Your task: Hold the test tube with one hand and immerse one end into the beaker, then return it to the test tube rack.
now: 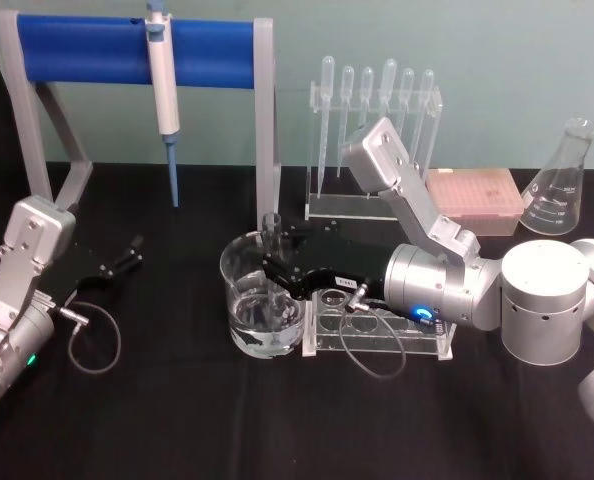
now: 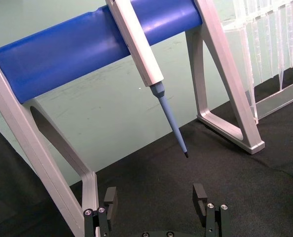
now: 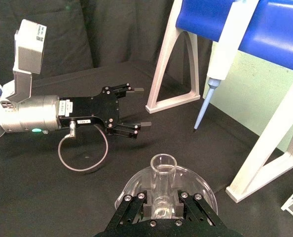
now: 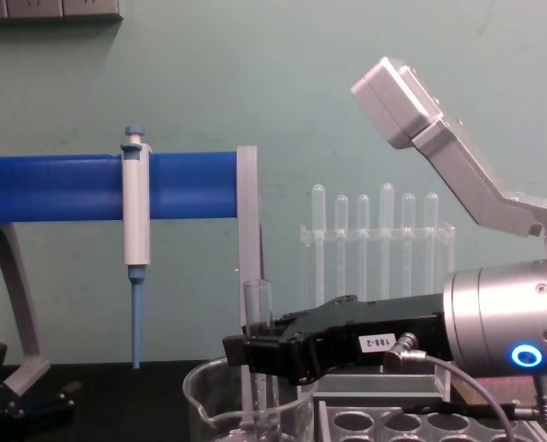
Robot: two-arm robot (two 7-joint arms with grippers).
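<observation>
Far left, low over the black tabletop [image 1: 177,420]: left hand [image 1: 129,255], parked, fingers apart. Behind it: blue-barred stand [image 1: 97,50] with a hanging pipette [image 1: 163,75]. Centre: beaker [image 1: 232,275] on the tabletop, just left of the test tube rack [image 1: 417,345]. Upright in the beaker: test tube [image 1: 271,228], lower end inside the glass wall, open rim above the jaws. Reaching in from the right across the rack: right hand [image 1: 275,268], clamped on the test tube a little below its rim.
</observation>
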